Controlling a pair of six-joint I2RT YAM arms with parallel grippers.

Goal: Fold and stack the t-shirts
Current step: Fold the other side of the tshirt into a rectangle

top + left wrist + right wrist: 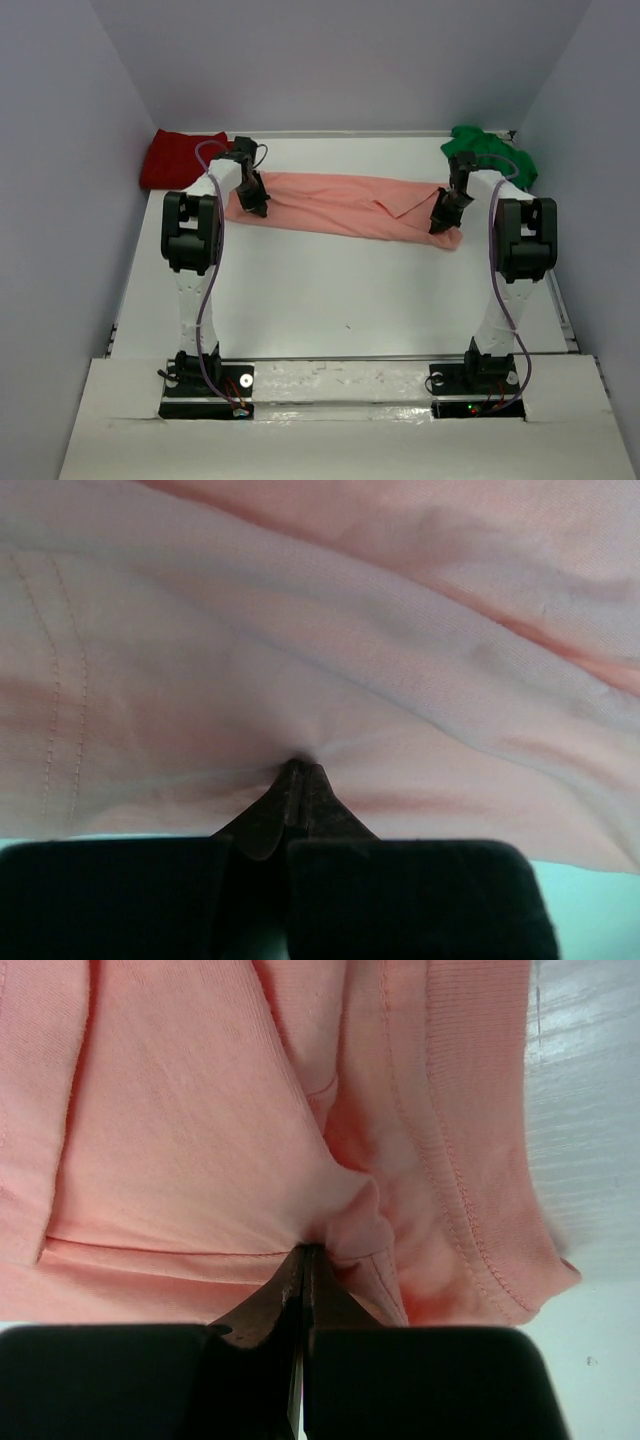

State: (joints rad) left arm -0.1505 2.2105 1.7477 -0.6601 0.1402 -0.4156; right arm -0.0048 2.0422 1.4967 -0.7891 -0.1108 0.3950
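Crosswise, the salmon-pink t-shirt (340, 205) was stretched over the far half of the desk (340, 300), its long axis running left to right. The left arm (195, 235) had its jaws closed tight on cloth at the left end, the right arm (520, 240) likewise at the right, sleeve end, each nearest its own end. Beyond sat the dark red t-shirt (180, 158) and green t-shirt (490, 155); no brand or writing was readable.

You are seeing the soft salmon-pink cloth t-shirt (330, 630) running off the top and left edges of both wrist views, with the left one showing it blurred. From above, the right arm (503, 205) is covering part of the crumpled bright green cloth shirt (478, 143).
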